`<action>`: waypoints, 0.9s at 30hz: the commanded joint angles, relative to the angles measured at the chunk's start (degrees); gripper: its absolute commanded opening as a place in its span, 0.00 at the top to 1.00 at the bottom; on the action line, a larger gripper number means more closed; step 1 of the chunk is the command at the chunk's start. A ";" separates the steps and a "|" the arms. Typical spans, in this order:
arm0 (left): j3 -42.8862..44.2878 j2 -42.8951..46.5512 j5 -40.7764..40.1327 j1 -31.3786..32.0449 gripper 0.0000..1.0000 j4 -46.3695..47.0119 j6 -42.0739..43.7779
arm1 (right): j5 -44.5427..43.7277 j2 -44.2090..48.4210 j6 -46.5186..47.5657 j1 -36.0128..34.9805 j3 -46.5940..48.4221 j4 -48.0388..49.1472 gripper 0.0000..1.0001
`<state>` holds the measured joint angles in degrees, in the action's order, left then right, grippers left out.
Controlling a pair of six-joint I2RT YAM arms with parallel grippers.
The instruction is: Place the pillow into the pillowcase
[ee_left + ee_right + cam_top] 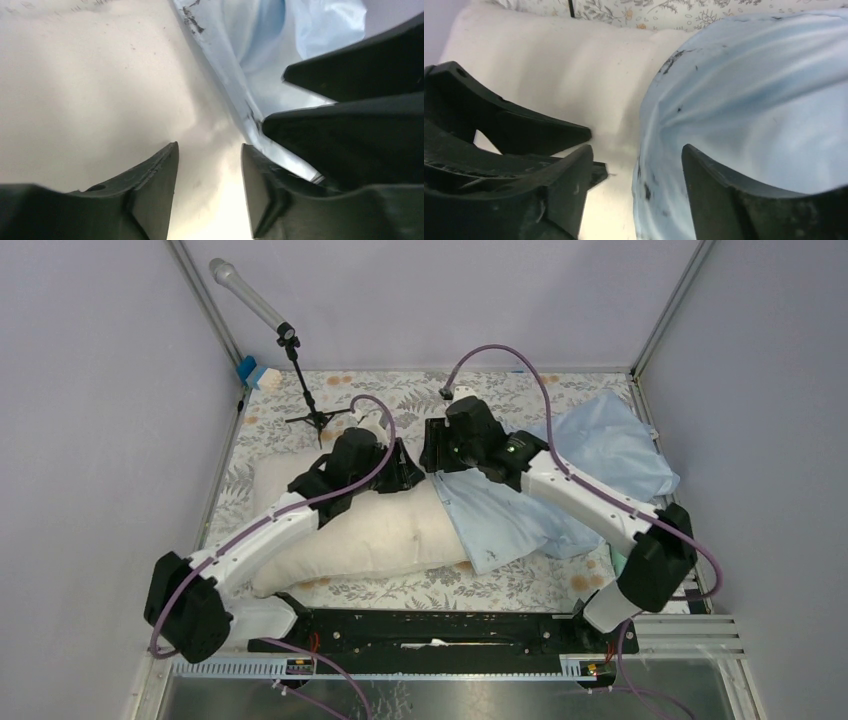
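The cream pillow (370, 530) lies across the table's middle left. The light-blue pillowcase (600, 455) lies to its right, its mouth drawn over the pillow's right end. My left gripper (408, 472) and right gripper (433, 455) meet at the pillow's far edge, right at the pillowcase's hem. In the left wrist view my left gripper (209, 146) is open astride the pillow (100, 90), with the pillowcase's hem (225, 85) just right of it. In the right wrist view my right gripper (636, 147) is open, with the pillowcase's hem (649, 165) and the pillow (549, 65) between its jaws.
A microphone on a small black tripod (300, 370) stands at the back left, next to a blue-and-white object (255, 372). The grey floral tablecloth (560, 390) covers the table. Enclosure walls close three sides. A black rail (430, 625) carries the arm bases at the front.
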<state>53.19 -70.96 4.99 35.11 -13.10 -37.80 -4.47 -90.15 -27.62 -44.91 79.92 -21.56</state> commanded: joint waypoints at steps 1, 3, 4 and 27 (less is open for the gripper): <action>8.36 9.00 0.97 -0.15 0.41 -13.15 9.23 | -3.61 10.07 1.80 -0.27 -3.25 -0.71 0.18; 11.37 10.94 2.10 0.10 0.31 -19.88 13.25 | -4.64 13.00 2.11 -0.27 -5.02 -1.47 0.02; 12.28 11.72 1.83 0.61 0.27 -22.85 14.44 | -4.88 14.35 2.20 -0.27 -5.70 -2.04 0.01; 11.54 -10.67 -17.23 15.65 1.00 -9.26 5.90 | -9.37 30.90 -0.64 -0.27 -18.35 -9.89 0.00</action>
<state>61.21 -80.27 -11.86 53.36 -33.19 -29.21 -9.82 -61.58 -27.05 -44.91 62.28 -29.76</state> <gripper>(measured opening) 0.091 0.993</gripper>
